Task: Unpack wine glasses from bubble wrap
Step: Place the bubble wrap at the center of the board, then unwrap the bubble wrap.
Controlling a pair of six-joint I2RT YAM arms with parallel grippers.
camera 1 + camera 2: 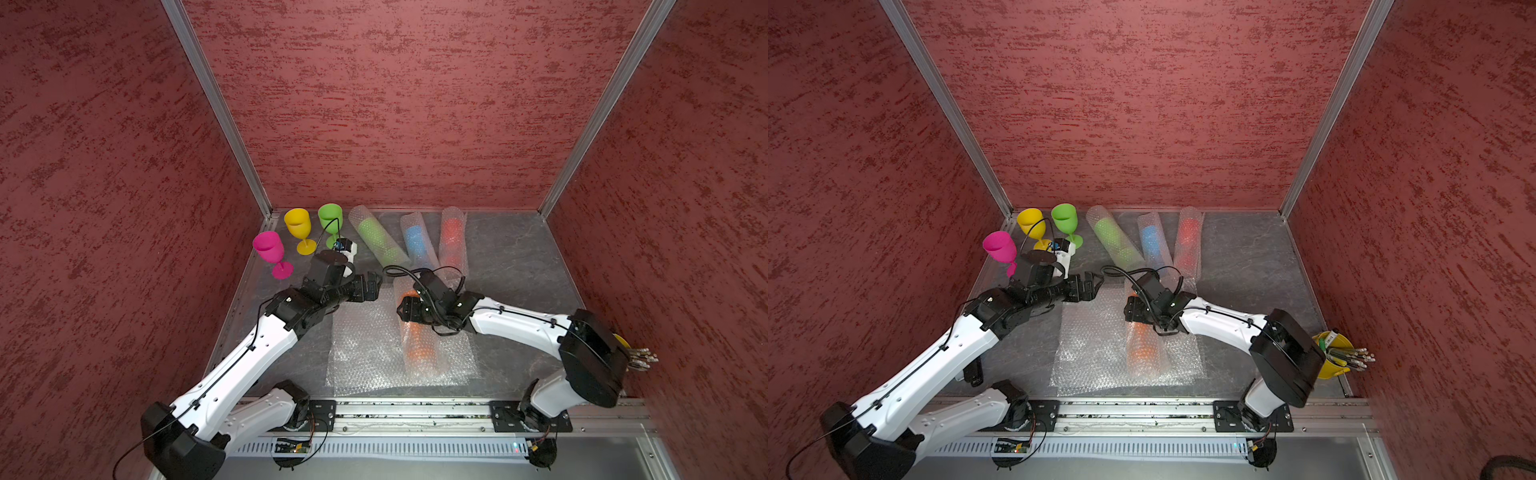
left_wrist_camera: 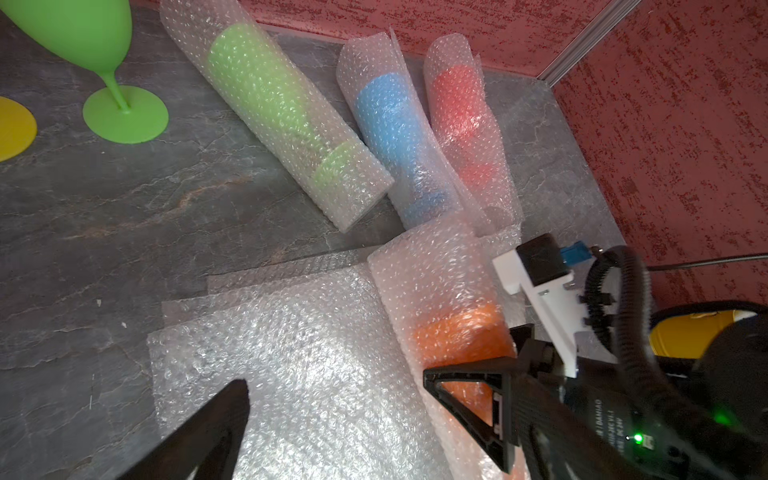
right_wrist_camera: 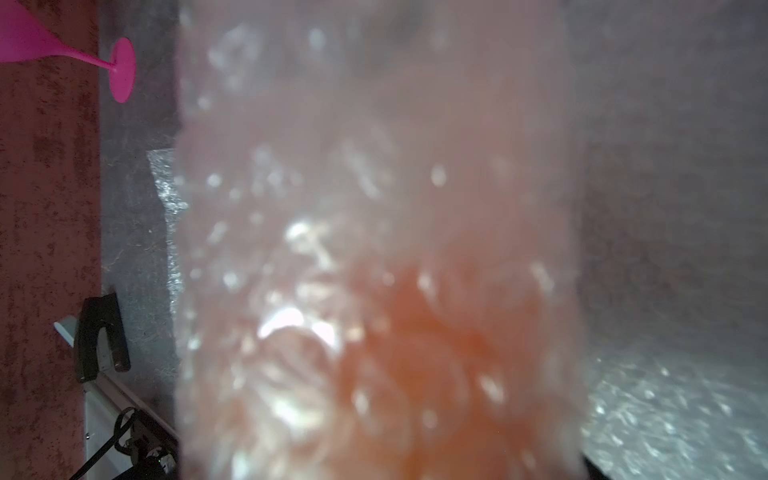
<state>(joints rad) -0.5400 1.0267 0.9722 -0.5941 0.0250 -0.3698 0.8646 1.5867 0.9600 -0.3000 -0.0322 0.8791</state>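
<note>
The grey stone-patterned counter (image 1: 519,266) is closed in by red textured walls (image 1: 395,104) at the back and both sides, and by an aluminium rail (image 1: 415,409) at the front, where both arms are mounted. Bare room is left on the right half, between the rolls and a yellow bucket of pencils (image 1: 1333,357) in the near right corner. In the far left corner a pink goblet (image 1: 268,247), a yellow goblet (image 1: 297,224) and a green goblet (image 1: 330,216) are stood upright, unwrapped. Along the back wall a green-goblet roll (image 1: 376,241), a blue-goblet roll (image 1: 415,243) and a red-goblet roll (image 1: 453,239) are laid side by side, their colours dimmed by whitish bubbled film. An orange-goblet roll (image 1: 417,345) is laid on flat bubble-wrap sheets (image 1: 365,353) at the middle front. The left claw (image 1: 1098,284) is spread wide open with nothing gripped, above the sheets' far edge, just left of that roll. The right claw (image 1: 401,309) is set over the far end of the orange-goblet roll, and one finger (image 2: 465,371) is seen against its side. Whether the roll is squeezed cannot be told.
</note>
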